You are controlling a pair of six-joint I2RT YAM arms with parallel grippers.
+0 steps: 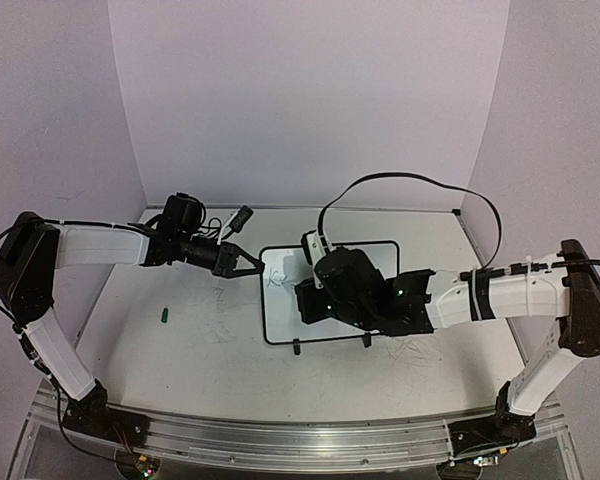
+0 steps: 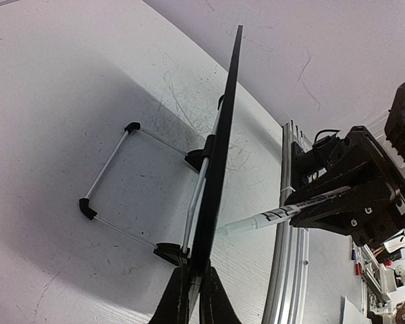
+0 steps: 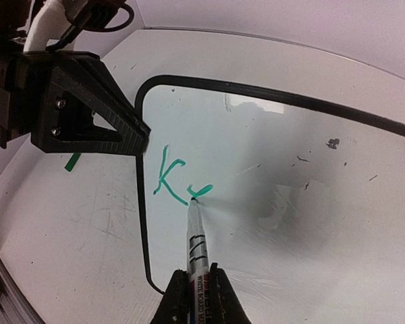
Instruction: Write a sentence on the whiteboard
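Note:
The whiteboard (image 1: 280,318) stands tilted on its two black feet at mid-table. My left gripper (image 1: 253,263) is shut on its left rim; the left wrist view shows the board (image 2: 224,128) edge-on between the fingers (image 2: 196,270). My right gripper (image 3: 196,268) is shut on a whiteboard marker (image 3: 196,236), whose tip touches the board (image 3: 290,169). Of the sentence (image 3: 177,177), only a green "K" and part of a second letter show. The marker (image 2: 273,217) and right gripper (image 2: 310,206) also appear beside the board.
A small green marker cap (image 1: 166,315) lies on the table left of the board. Faint grey scribbles mark the tabletop around the board. White walls close the back and sides. A metal rail (image 1: 280,440) runs along the near edge.

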